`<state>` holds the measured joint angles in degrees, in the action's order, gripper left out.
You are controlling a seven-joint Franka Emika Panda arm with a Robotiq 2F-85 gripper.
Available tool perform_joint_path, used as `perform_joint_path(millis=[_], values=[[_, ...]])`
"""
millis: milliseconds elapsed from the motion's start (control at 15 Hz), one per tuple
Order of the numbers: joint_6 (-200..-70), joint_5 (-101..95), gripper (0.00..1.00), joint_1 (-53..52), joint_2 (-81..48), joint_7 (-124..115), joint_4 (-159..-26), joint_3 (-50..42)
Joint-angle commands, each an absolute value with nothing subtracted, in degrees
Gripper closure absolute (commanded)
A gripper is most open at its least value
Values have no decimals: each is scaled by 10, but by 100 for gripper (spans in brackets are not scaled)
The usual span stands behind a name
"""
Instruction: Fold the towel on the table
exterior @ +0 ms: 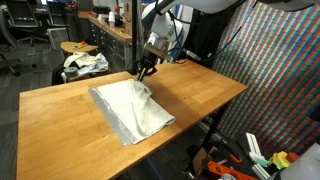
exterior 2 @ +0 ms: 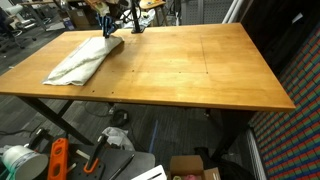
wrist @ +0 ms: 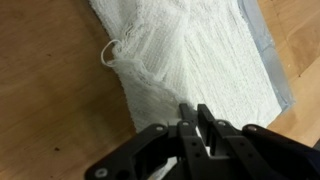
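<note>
A white towel [exterior: 130, 108] lies on the wooden table [exterior: 60, 110], rumpled and partly doubled over, with a grey edge showing along one side. It also shows in an exterior view [exterior 2: 82, 62] near the table's far corner. In the wrist view the towel [wrist: 190, 60] fills the upper middle, with a small loop at its left corner. My gripper [exterior: 146, 70] hangs just above the towel's far end. Its fingers [wrist: 194, 110] are slightly apart, and I see no cloth between them.
The table edge runs close past the towel's near side [exterior: 150, 140]. A stool with a crumpled cloth [exterior: 82, 62] stands behind the table. Boxes lie on the floor, and tools on a small dark side table. A patterned screen [exterior: 285, 70] stands beside the table.
</note>
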<state>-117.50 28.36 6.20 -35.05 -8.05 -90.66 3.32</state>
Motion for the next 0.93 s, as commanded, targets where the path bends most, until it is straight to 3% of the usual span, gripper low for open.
perform_joint_path(millis=[0,867], values=[[-1195,274,85,51,-341,-82,-919,26],[-1205,240,85,58,-386,-127,-894,-11]])
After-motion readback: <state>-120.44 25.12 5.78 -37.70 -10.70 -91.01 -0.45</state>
